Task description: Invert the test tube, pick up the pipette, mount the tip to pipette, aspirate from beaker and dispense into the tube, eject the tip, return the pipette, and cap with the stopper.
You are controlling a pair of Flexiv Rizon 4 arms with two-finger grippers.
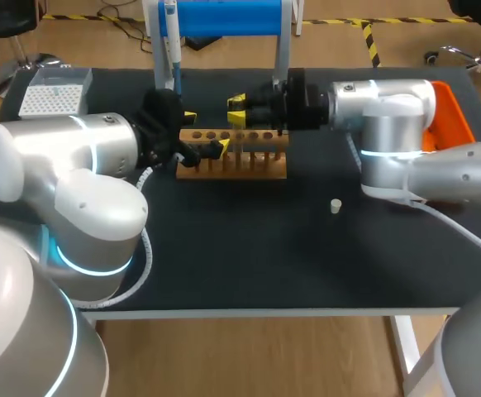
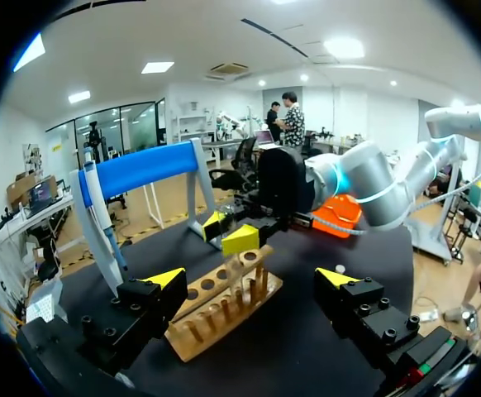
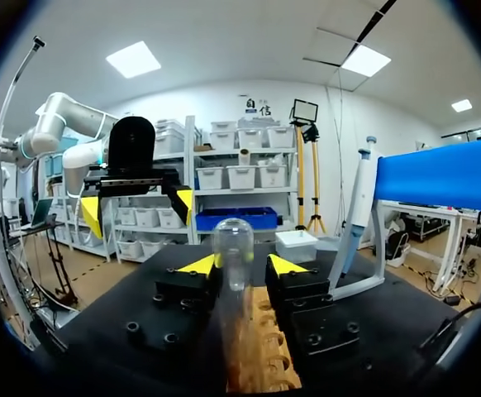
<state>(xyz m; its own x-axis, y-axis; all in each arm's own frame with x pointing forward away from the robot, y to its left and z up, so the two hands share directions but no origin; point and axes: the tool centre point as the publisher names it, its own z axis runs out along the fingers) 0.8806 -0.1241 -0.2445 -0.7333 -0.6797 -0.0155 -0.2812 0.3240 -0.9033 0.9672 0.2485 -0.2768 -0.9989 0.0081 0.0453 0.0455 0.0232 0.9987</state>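
one test tube (image 3: pixel 233 240), between the right hand's still-open fingers, lower end indistinct.

no text, label or number can be read anywhere except 自信 on the wall.

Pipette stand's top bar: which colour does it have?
The bar is bright blue. It shows best in the head view.
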